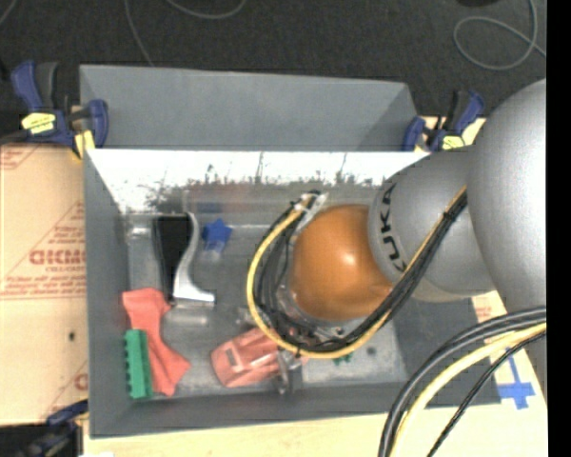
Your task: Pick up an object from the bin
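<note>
My gripper point(287, 376) is low at the front of the bin, mostly hidden under the arm's orange dome. Its dark tip stands at the right end of a red see-through toy point(240, 361) that lies flat on the bin floor. Whether it touches the toy I cannot tell. A small green piece point(346, 355) peeks out just right of the gripper, under the arm.
At the front left lie a salmon-pink floppy piece point(153, 329) and a green ridged block point(136, 364). A black and silver tool point(178, 258) and a small blue piece point(215, 233) sit behind them. The arm covers the bin's right half.
</note>
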You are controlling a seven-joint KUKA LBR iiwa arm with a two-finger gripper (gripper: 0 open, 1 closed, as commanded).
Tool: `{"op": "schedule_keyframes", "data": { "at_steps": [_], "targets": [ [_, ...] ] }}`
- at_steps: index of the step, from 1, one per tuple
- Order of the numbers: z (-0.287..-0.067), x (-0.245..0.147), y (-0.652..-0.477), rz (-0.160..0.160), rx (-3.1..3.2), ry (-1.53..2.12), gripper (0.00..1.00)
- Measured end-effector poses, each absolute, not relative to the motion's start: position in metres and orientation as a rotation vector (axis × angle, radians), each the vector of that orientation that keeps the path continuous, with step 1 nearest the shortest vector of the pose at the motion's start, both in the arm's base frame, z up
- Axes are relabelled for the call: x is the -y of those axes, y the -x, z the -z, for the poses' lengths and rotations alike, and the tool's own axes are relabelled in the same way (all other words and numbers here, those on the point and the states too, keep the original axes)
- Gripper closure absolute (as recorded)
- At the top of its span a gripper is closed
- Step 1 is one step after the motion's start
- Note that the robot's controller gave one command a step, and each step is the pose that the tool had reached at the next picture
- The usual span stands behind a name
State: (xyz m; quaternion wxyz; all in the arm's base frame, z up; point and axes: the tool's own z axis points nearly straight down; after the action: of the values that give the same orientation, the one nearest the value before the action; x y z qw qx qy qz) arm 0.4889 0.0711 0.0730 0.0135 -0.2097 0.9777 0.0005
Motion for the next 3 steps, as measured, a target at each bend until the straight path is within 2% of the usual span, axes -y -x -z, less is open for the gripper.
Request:
{"op": "schedule_keyframes", "data": {
  "at_steps": [3],
  "targets": [
    [-0.0731,-0.0712,-0.489,-0.002,-3.046,0.65,1.0]
  ]
}}
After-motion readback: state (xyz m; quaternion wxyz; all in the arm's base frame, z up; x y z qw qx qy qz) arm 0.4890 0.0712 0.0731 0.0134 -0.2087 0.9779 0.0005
